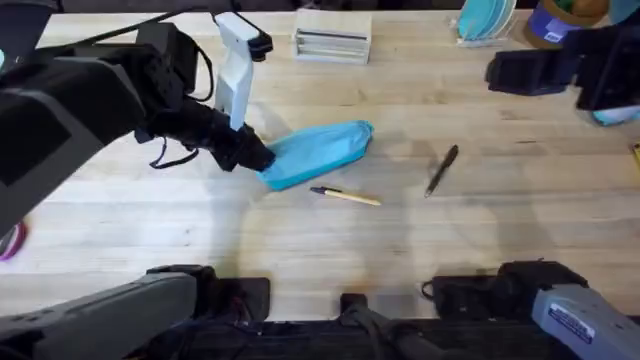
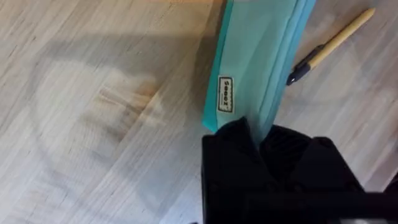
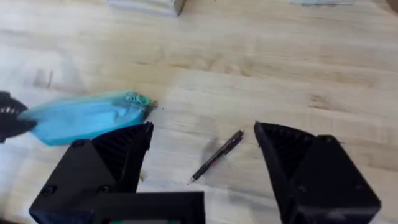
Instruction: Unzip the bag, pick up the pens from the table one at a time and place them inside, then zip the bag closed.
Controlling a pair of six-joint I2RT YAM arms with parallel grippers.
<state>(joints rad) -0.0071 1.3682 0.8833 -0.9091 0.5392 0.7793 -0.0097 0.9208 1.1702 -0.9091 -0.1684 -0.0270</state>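
Pinching the bag by its near end, the left gripper could drag it onto the tan pen just beyond. Spread wide, the right gripper hovers apart, leaving the far end unanchored, so the zipper may bunch.

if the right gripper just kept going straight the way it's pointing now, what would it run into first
Most likely the dark pen: it lies on the table between and just beyond the open fingers of the right gripper. The bag sits off to one side. Depth is hard to judge, so it might reach bare wood first.
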